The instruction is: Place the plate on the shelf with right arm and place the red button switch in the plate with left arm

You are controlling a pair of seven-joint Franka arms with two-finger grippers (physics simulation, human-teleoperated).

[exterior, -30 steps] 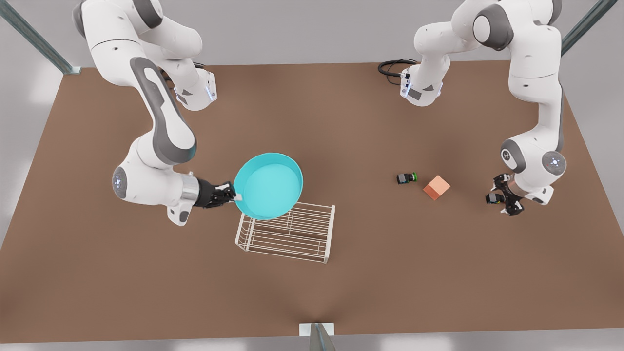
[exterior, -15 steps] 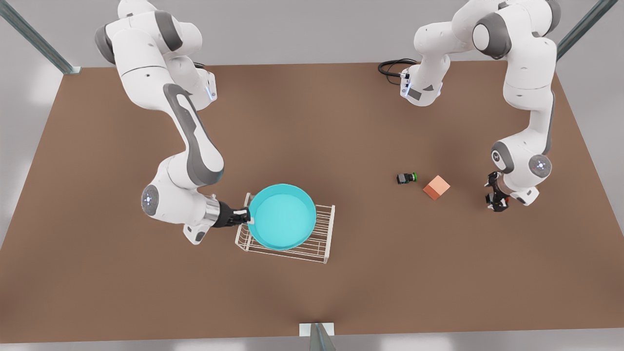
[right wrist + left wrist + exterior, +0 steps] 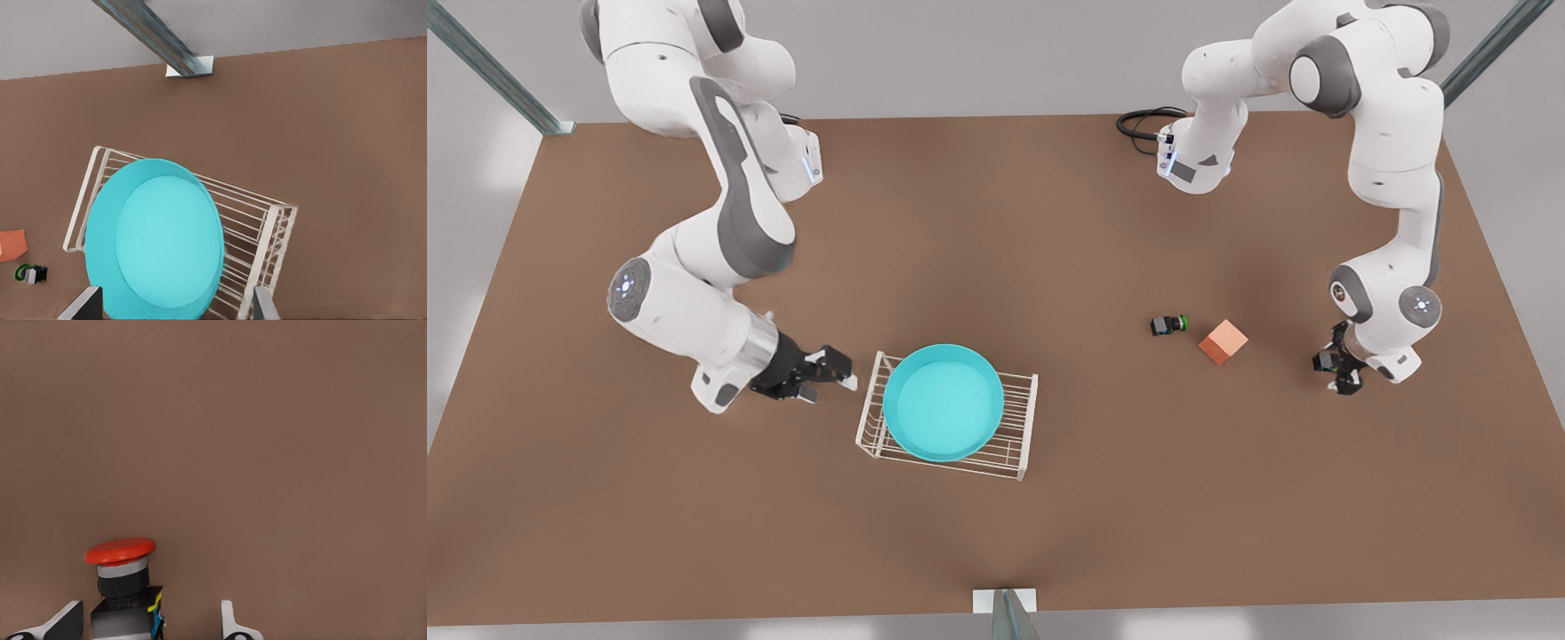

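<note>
The turquoise plate [image 3: 943, 402] [image 3: 167, 240] lies flat on the white wire shelf [image 3: 1018, 427] [image 3: 267, 227]. My right gripper [image 3: 831, 372] [image 3: 173, 307] hovers open just off the shelf's end on the front view's left, apart from the plate's rim. The red button switch [image 3: 123, 587] [image 3: 1325, 362] lies on its side on the table with its red cap pointing sideways. My left gripper [image 3: 147, 623] [image 3: 1340, 375], at the front view's right, is open and straddles the switch, whose body sits closer to one finger [image 3: 63, 621].
A green-capped switch [image 3: 1168, 324] [image 3: 32, 273] and an orange-pink cube [image 3: 1223, 342] [image 3: 12, 241] lie on the brown table [image 3: 996, 533] between the shelf and the left gripper. A metal post [image 3: 1005, 613] [image 3: 157, 37] stands at the near edge.
The right gripper carried the plate down onto the shelf, opened, and drew back toward the front view's left. The left gripper shifted slightly around the red button switch.
</note>
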